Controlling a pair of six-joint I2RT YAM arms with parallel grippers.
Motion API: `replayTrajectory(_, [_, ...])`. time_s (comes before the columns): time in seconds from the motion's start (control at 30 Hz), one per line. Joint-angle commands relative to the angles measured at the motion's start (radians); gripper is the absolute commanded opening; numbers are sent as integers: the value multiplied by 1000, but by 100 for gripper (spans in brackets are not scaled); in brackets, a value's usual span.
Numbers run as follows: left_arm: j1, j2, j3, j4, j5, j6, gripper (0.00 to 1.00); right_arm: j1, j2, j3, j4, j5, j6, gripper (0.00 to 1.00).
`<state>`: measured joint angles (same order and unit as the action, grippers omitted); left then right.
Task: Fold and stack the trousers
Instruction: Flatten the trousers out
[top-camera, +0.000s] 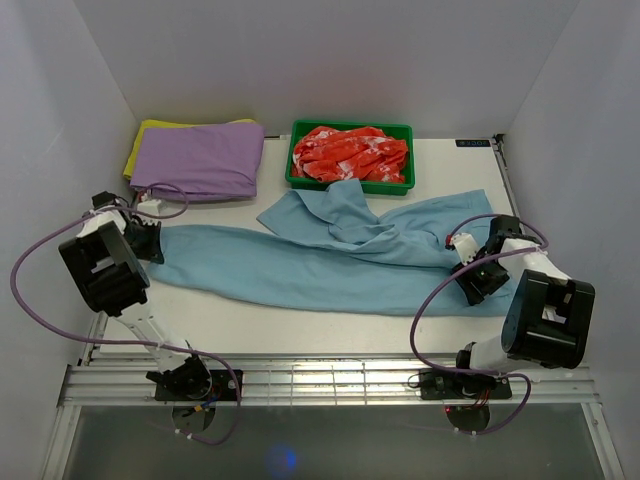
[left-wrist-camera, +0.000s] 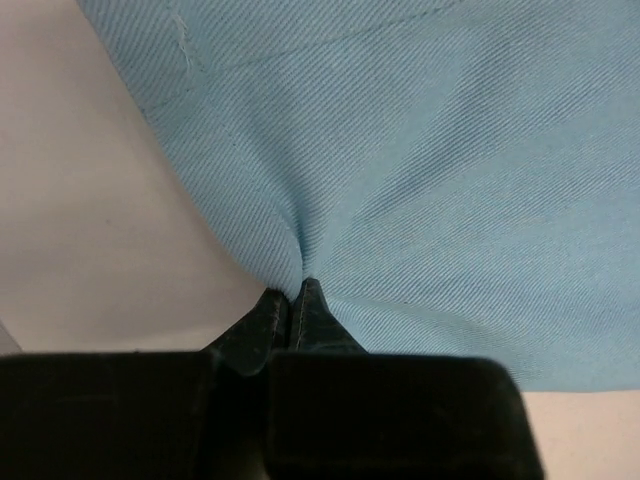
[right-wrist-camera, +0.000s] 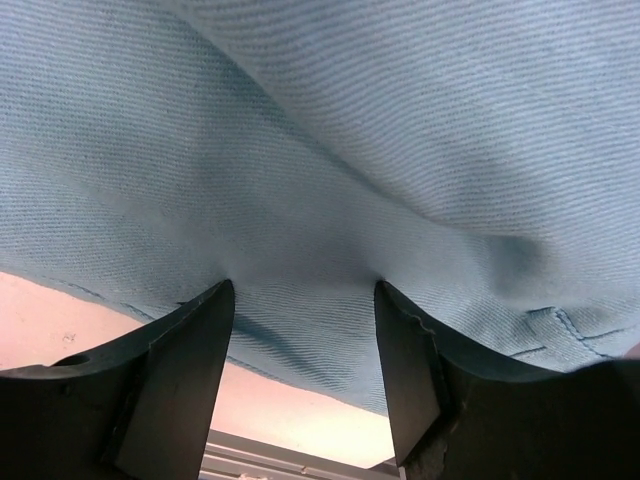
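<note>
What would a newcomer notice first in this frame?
Sky-blue trousers sprawl nearly the table's full width, one flap reaching the green bin of red-and-white cloth at the back. The left pincer is shut on their left end; the right pincer stands open at their right end. A folded purple garment lies back left.

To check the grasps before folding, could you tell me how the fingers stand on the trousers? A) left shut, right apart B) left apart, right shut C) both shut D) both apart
A: the left fingers pinch a pucker of the trousers, while the right fingers stand apart against the cloth.
</note>
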<state>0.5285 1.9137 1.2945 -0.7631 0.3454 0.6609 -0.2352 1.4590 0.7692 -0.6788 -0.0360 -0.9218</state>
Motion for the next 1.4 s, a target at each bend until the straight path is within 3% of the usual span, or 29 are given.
replayTrajectory(0.0, [36, -73, -6, -152, -99, 37, 0, -9, 46, -76, 144, 122, -45, 62])
replayTrajectory(0.2, [57, -165, 186, -433, -54, 49, 0, -9, -23, -94, 97, 157, -90, 61])
replayTrajectory(0.4, [82, -168, 212, -499, -117, 66, 0, -16, -91, -151, 105, 229, -179, 61])
replayTrajectory(0.67, [142, -154, -90, -338, -273, 158, 0, -21, -109, -223, 73, 297, -268, 54])
replayTrajectory(0.8, [172, -194, -227, -242, -332, 241, 0, -24, -195, -252, -39, 302, -345, 48])
replayTrajectory(0.83, [174, -221, -241, -236, -330, 264, 4, -23, -210, -236, -76, 262, -354, 48])
replayTrajectory(0.87, [174, -235, -227, -255, -289, 275, 14, -24, -222, -213, -111, 234, -357, 50])
replayTrajectory(0.9, [174, -249, -201, -281, -236, 285, 27, -24, -239, -182, -145, 197, -353, 52])
replayTrajectory(0.93, [173, -264, -164, -315, -176, 295, 50, -23, -246, -104, -209, 118, -344, 55])
replayTrajectory(0.97, [169, -289, -70, -367, -52, 295, 58, -24, -249, -59, -241, 76, -325, 60])
replayTrajectory(1.03, [144, -311, 29, -413, 65, 284, 68, -24, -238, 78, -318, -72, -299, 66])
replayTrajectory(1.07, [127, -330, 108, -433, 166, 252, 69, -24, -232, 120, -324, -112, -278, 72])
replayTrajectory(1.17, [-13, -384, 173, -397, 259, 140, 72, -23, -184, 260, -317, -232, -172, 85])
replayTrajectory(1.2, [-110, -401, 166, -359, 277, 90, 72, -23, -151, 286, -298, -248, -102, 86])
replayTrajectory(1.27, [-220, -436, 131, -201, 271, -18, 74, -24, -112, 355, -225, -272, -14, 93])
replayTrajectory(1.37, [-445, -434, 71, -12, 149, -206, 75, -21, -25, 422, -165, -289, 133, 98])
